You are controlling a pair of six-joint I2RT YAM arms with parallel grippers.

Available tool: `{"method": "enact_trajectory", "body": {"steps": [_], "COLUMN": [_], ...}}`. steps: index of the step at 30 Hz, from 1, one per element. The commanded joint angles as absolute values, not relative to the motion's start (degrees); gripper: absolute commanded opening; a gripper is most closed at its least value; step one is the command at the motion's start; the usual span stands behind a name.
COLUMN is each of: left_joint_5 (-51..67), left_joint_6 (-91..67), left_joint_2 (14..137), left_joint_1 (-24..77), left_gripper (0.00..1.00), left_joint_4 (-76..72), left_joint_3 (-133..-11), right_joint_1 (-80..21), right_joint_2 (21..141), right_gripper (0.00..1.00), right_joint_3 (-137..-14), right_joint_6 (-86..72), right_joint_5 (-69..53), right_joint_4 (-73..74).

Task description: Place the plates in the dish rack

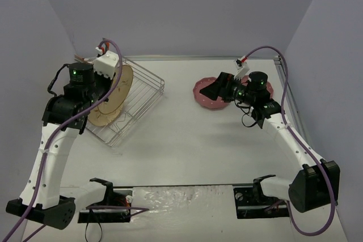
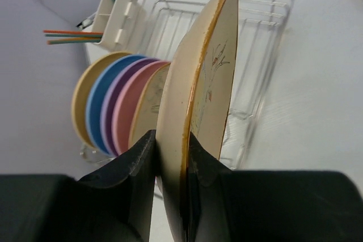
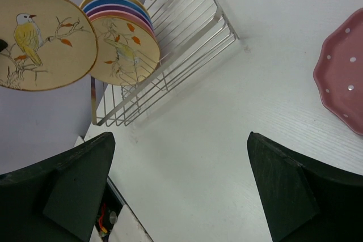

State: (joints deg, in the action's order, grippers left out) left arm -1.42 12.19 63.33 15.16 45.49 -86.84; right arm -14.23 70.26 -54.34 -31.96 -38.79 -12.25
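On the left of the surface point(image 1: 187, 140), the dish rack point(image 2: 249, 4) is seen. A white caddy point(image 2: 116, 15) is clipped to its far corner, and orange and green sticks point(image 2: 71, 35) are kept in it. Five plates are stood on their edges in a row inside the rack. A yellow plate point(image 2: 79, 100) is placed first, then a blue plate point(image 2: 96, 106), a purple plate point(image 2: 109, 111), a pink plate point(image 2: 127, 117) and a cream plate with a bird point(image 3: 122, 49).

Another cream bird plate point(image 2: 210, 83) is held upright by its rim, just beside the end of that row. It is pinched tight by the left end effector point(image 2: 170, 151), with one black finger pressed on each side. Whether its bottom edge is touching the wires cannot be told.

On the right of the surface, a dark pink plate with white dots point(image 3: 343, 77) is laid flat, well apart from the rack. The right end effector point(image 3: 180, 145) is held near it. Its fingers are spread wide, and nothing is held between them.
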Motion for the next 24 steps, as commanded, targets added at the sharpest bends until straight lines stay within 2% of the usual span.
{"method": "enact_trajectory", "body": {"steps": [1, 9, 24], "left_joint_5": [-5.6, -1.9, -0.5], "left_joint_6": [31.0, 36.3, 38.6], "left_joint_2": [67.7, 74.3, 79.4], "left_joint_1": [11.4, 6.4, 4.3], "left_gripper": [0.00, 0.00, 0.00], "left_joint_4": [42.8, 43.5, 41.7], "left_joint_3": [-92.2, -93.9, -87.2], "right_joint_1": [-13.1, -12.2, -11.6], "right_joint_2": [68.0, 67.5, 68.9], "right_gripper": [1.00, 1.00, 1.00], "right_joint_3": [-52.8, -51.6, -51.0], "right_joint_6": [-30.1, -29.4, -28.4], "right_joint_5": [-39.8, -40.5, -41.2], "right_joint_4": [-12.5, -12.1, -12.0]}}
